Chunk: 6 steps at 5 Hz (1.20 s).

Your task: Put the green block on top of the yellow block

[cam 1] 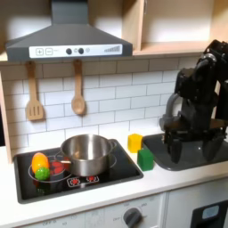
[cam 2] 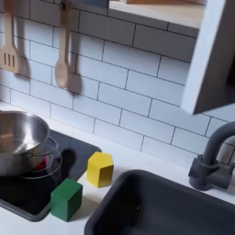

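Black and folded in on itself, the arm (cam 1: 198,93) stands at the first exterior view's right, over the dark sink (cam 1: 191,151), its upper links doubled back and its lower end pointing down toward the basin. The tool (cam 1: 175,134) hangs there above the sink, touching nothing that can be made out and holding nothing; its jaws are parted wide. The green block (cam 1: 145,159) sits on the white desk (cam 1: 165,185) at the right edge of the black stovetop (cam 1: 107,183), just beside the sink's near left corner in the first exterior view; in the second exterior view the green block (cam 2: 65,199) rests just beside the stovetop's corner. The yellow block (cam 1: 134,142) stands a little behind it toward the tiled wall, near it but apart, also between stovetop and sink; the second exterior view shows the yellow block (cam 2: 100,169) resting on the desk, slightly turned. A steel pot (cam 1: 86,153) sits on the stovetop, with a rounded yellow and orange toy food (cam 1: 40,165) and a small green one at its left in the first exterior view. A wooden spatula (cam 1: 34,93) and a wooden spoon (cam 1: 78,89) hang on the wall above.
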Tool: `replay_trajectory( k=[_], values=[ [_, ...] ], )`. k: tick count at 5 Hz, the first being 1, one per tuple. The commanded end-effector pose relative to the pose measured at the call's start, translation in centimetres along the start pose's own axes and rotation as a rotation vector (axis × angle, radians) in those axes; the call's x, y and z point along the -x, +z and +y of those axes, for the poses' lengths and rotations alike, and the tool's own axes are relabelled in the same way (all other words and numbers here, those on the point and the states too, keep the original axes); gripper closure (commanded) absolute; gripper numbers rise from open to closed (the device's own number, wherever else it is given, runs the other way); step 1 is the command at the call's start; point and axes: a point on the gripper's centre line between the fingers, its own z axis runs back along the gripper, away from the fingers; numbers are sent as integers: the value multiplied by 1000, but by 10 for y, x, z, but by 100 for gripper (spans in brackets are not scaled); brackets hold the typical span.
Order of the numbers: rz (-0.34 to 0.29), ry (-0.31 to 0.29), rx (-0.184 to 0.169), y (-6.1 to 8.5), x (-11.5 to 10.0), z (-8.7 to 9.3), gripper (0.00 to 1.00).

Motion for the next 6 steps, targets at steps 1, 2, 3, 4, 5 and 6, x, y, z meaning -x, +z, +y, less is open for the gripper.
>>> replay_trajectory(
  k=[1, 2, 3, 4, 5, 6],
  values=[
    [17, -113, 10, -5, -3, 17, 0],
    [31, -195, 43, -11, -7, 34, 0],
    [48, -285, 93, -12, -9, 39, 0],
    [55, -370, 164, -12, -11, 38, 0],
    [31, -309, 218, -9, -14, 39, 0],
    [73, -359, 280, -12, -12, 31, 0]
  ],
)
